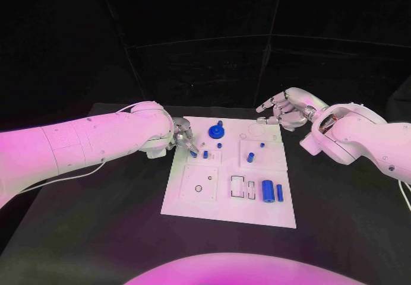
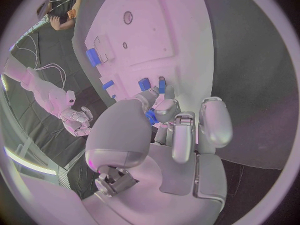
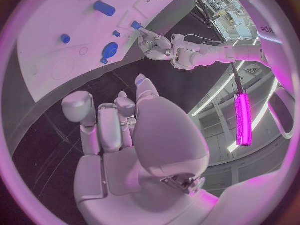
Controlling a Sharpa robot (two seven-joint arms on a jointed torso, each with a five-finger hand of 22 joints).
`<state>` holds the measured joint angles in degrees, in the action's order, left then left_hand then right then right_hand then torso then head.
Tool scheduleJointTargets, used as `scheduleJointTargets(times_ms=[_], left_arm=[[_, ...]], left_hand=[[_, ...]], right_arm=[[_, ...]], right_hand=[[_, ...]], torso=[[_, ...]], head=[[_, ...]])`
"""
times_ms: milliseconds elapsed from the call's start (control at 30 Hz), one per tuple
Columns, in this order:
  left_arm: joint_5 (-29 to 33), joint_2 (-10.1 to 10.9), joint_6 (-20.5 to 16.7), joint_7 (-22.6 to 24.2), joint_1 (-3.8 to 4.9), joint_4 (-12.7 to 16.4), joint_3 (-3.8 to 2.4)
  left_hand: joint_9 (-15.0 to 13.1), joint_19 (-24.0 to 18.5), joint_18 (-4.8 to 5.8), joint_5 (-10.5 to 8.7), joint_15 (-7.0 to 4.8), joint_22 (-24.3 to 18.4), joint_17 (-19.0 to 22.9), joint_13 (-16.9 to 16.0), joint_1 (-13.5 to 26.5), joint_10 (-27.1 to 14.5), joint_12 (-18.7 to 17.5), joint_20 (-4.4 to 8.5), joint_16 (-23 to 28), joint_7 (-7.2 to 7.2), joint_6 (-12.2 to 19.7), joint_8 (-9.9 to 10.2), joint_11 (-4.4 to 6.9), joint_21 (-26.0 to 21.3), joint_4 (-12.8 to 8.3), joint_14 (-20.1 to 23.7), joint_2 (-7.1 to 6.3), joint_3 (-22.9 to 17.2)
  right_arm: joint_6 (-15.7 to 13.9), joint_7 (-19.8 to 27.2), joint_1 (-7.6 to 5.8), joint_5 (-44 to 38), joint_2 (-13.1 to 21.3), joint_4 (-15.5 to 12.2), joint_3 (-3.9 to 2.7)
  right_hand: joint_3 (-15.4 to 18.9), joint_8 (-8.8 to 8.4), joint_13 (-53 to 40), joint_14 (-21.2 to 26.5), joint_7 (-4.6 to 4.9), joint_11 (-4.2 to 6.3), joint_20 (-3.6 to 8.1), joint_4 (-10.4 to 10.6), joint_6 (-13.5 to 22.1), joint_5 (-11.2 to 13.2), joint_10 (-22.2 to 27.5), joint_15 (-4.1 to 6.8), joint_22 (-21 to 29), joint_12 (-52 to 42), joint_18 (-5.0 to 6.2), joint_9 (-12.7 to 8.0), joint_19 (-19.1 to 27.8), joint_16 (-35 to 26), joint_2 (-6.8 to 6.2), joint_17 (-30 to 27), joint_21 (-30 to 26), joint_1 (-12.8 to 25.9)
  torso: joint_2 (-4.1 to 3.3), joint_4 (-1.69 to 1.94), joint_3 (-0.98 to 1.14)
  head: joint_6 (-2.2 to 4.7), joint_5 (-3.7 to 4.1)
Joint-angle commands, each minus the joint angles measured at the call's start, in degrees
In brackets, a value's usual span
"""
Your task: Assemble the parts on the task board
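The white task board (image 1: 199, 199) lies mid-table. My left hand (image 1: 182, 139) is at the board's left edge and pinches a small blue part (image 1: 193, 152) between thumb and a finger; the same blue part (image 2: 151, 116) shows at my fingertips (image 2: 167, 109) in the left wrist view. A blue peg (image 1: 205, 154) stands just beside it. My right hand (image 1: 285, 110) hovers over the board's far right corner with fingers apart and nothing in it. A large round blue part (image 1: 217, 131) sits near the far edge, and the right wrist view shows the round part (image 3: 109, 50) too.
More blue parts rest on the board: a short cylinder (image 1: 251, 157), a thick cylinder (image 1: 268, 190) with a slim bar (image 1: 279, 192) beside it, and two small studs (image 1: 220, 145). Rectangular recesses (image 1: 237, 186) and a round hole (image 1: 198, 189) mark the near half.
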<state>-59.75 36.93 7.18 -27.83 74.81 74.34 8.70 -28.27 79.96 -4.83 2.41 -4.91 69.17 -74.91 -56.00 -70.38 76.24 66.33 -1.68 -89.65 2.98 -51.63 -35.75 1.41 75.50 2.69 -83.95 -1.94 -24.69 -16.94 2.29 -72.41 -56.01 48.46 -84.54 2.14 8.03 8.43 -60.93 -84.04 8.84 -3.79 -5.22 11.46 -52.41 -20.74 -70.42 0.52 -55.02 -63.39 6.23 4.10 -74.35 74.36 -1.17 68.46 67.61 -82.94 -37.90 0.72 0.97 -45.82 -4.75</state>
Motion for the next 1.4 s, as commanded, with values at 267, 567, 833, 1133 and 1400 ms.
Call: scheduleJointTargets(times_ms=[267, 567, 833, 1133, 1400], left_arm=[[0.0, 0.0, 1.3, -0.5, -0.07, 0.4, 0.20], [0.0, 0.1, 1.6, -0.8, -0.09, 0.5, 0.25], [0.1, -0.2, 1.7, -0.9, -0.09, 0.2, 0.27], [1.5, -0.8, 1.6, -1.2, -0.09, -0.7, 0.31], [2.0, -1.2, 1.8, -1.5, -0.09, -1.2, 0.43]], left_hand=[[-0.1, 0.2, 0.09, 0.35, 0.18, -0.1, -15.1, 0.1, 0.2, 0.4, 0.0, 0.05, -0.4, -0.24, -0.2, -0.2, 0.11, -0.1, -6.1, -6.0, 0.40, -6.7], [-0.1, 0.2, 0.09, 0.35, 0.18, -0.1, -15.1, 0.1, 0.2, 0.4, 0.0, 0.05, -0.4, -0.24, -0.2, -0.2, 0.11, -0.1, -6.1, -6.0, 0.40, -6.7], [-0.1, 0.2, 0.09, 0.35, 0.18, -0.1, -15.1, 0.1, 0.2, 0.4, 0.0, 0.05, -0.4, -0.25, -0.2, -0.2, 0.11, -0.1, -6.1, -6.0, 0.39, -6.7], [-0.5, 0.2, 0.11, 0.33, 0.12, 0.0, -15.1, 0.2, 3.6, 0.5, -0.1, 0.08, -0.4, -0.57, -1.0, -0.9, 0.25, -0.1, -4.6, -6.0, -0.97, -6.3], [-0.6, 0.3, 0.13, 0.32, -0.15, 0.2, -15.1, 0.1, 6.2, 0.6, 0.1, 0.27, -0.4, -0.96, -2.0, -1.4, 0.57, -0.1, -3.1, -6.0, -2.00, -4.3]], right_arm=[[-0.1, 0.5, -0.11, -0.1, -0.1, 0.0, -0.03], [0.0, 0.5, -0.11, -0.1, -0.1, 0.0, -0.03], [-0.1, 0.5, -0.11, -0.1, -0.1, 0.0, -0.03], [-0.1, 0.5, -0.11, -0.1, -0.1, 0.0, -0.03], [-0.1, 0.5, -0.11, -0.1, -0.1, 0.0, -0.03]], right_hand=[[0.3, 0.26, -0.1, -1.4, -0.04, 0.11, 0.08, -0.2, 0.4, -0.4, 0.3, 0.37, 0.0, -0.3, 0.49, -0.1, -0.1, -0.4, 0.59, 0.1, -0.2, 0.1], [0.3, 0.26, -0.1, -1.4, -0.04, 0.11, 0.08, -0.2, 0.4, -0.4, 0.3, 0.37, 0.0, -0.3, 0.49, -0.1, -0.1, -0.4, 0.59, 0.1, -0.2, 0.1], [0.3, 0.26, -0.1, -1.4, -0.04, 0.11, 0.08, -0.2, 0.4, -0.4, 0.3, 0.37, 0.0, -0.3, 0.49, -0.1, -0.1, -0.4, 0.59, 0.1, -0.2, 0.1], [0.3, 0.26, -0.1, -1.4, -0.04, 0.11, 0.08, -0.2, 0.4, -0.4, 0.3, 0.37, 0.0, -0.3, 0.49, -0.1, -0.1, -0.4, 0.59, 0.1, -0.2, 0.1], [0.3, 0.26, -0.1, -1.4, -0.04, 0.11, 0.08, -0.2, 0.4, -0.4, 0.3, 0.37, 0.0, -0.3, 0.49, -0.1, -0.1, -0.4, 0.59, 0.1, -0.2, 0.1]], torso=[[0.02, -0.02, 0.00], [-0.02, 0.05, -0.01], [-0.02, -0.02, 0.00], [-0.02, -0.03, 0.00], [-0.03, -0.02, 0.00]], head=[[-0.10, 0.04], [-0.01, 0.02], [-0.12, -0.05], [-0.25, 0.03], [-0.41, 0.11]])
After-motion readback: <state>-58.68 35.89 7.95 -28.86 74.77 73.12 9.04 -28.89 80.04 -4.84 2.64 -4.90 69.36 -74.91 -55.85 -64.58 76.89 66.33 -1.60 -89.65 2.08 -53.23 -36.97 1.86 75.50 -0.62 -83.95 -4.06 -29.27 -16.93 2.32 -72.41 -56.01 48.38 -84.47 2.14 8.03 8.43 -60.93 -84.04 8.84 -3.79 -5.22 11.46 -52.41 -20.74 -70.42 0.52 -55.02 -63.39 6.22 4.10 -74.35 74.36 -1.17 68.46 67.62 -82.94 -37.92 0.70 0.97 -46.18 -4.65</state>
